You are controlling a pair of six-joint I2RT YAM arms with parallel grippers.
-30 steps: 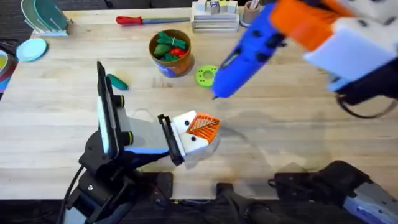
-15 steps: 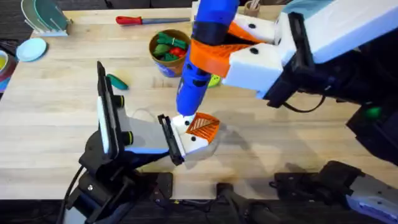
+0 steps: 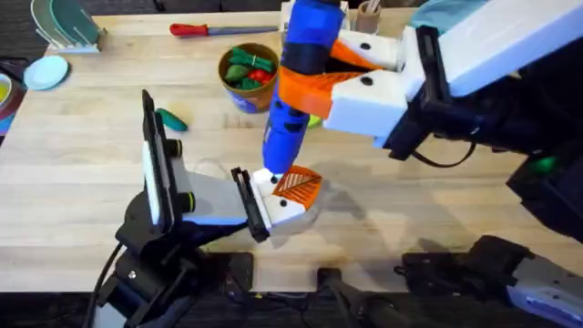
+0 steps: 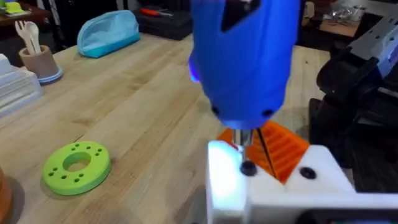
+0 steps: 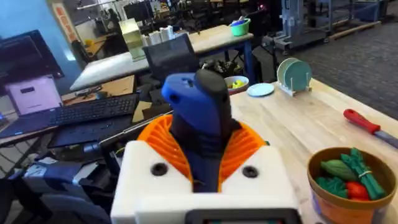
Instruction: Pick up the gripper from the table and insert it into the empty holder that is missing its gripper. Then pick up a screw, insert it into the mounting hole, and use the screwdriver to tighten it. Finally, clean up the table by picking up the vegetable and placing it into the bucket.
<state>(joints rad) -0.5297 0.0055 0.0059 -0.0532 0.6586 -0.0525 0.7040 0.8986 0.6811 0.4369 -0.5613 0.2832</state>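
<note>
My right gripper (image 3: 344, 77) is shut on the blue screwdriver (image 3: 293, 91), which it holds nearly upright over the table's middle. The screwdriver's (image 4: 245, 56) bit rests on a dark screw (image 4: 247, 168) in the white holder (image 4: 273, 196). That holder (image 3: 278, 210) is the finger block at the tip of my left gripper (image 3: 273, 196), and the orange ribbed part (image 3: 299, 186) sits in it. A small dark green vegetable (image 3: 170, 119) lies on the table to the left. The orange-brown bucket (image 3: 249, 80) stands at the back with toy vegetables inside.
A lime-green ring disc (image 4: 76, 167) lies beside the bucket (image 5: 345, 183), partly behind the screwdriver. A red-handled tool (image 3: 205, 29) and a stack of trays (image 3: 314, 32) line the far edge. A light-blue rack (image 3: 64, 23) and lid (image 3: 46, 71) sit far left.
The right arm swung the screwdriver leftward from a tilt at the right to upright over the holder. Its bit has come down onto the screw. The left arm has stayed still.
</note>
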